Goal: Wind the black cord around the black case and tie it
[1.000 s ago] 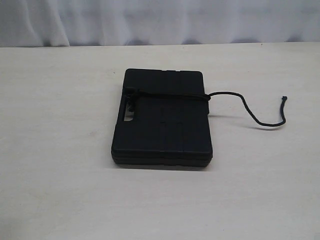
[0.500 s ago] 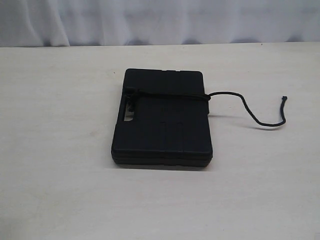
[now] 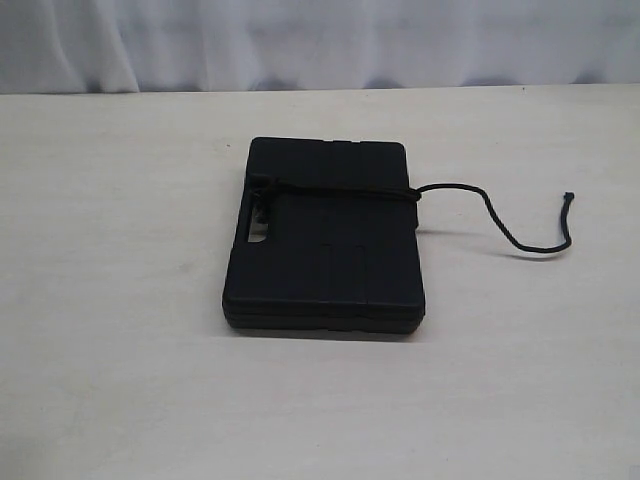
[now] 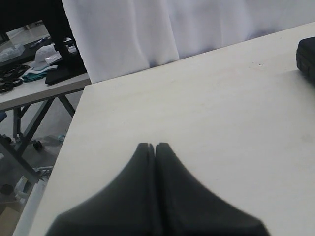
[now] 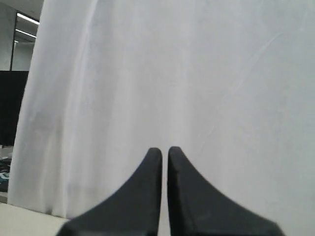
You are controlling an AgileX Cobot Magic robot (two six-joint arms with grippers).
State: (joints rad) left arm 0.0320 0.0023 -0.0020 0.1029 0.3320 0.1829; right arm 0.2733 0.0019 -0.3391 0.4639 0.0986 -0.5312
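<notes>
Black cord [image 3: 345, 189] crosses the black case [image 3: 325, 265] on pale table [image 3: 120, 300].

The black case [image 3: 325, 240] is laid flat near the middle of the pale table [image 3: 120, 350], with its grooved lid turned up and its handle slot [image 3: 256, 226] seen at the left edge. The thin black cord [image 3: 345, 190] is pulled tight across the lid near the far end, from beside the handle slot to the right edge. The rest is left loose on the table to the right, bent in a curve, its tip pointed away.
</notes>
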